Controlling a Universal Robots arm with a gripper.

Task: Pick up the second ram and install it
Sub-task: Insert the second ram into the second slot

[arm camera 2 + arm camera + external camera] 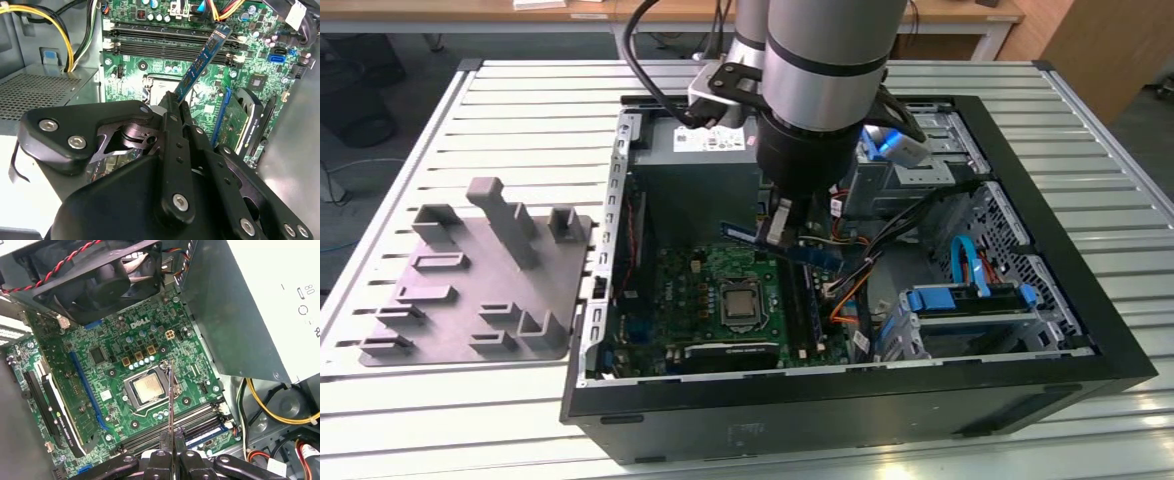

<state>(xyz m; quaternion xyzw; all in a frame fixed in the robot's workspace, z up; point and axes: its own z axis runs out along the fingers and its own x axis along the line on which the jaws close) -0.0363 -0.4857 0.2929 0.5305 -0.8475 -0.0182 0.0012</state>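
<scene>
My gripper [778, 225] hangs inside the open computer case [1067, 300], above the green motherboard [720, 290]. It is shut on the second ram [787, 245], a thin blue stick with dark chips. In the second wrist view the ram [205, 57] slants from the gripper [175, 102] towards the long black memory slots [170, 42]. In the first wrist view the ram [171, 400] shows edge-on, rising from the gripper [172, 450] over the slots [165, 432] and beside the processor socket [150, 390]. It floats above the board, apart from the slots.
A grey holder plate [480, 270] with upright blocks lies on the slatted table at the exterior view's left. Inside the case are a power supply [700, 140], a fan [115, 275], an expansion card [60, 405], yellow cables [270, 410] and blue drive brackets [961, 300].
</scene>
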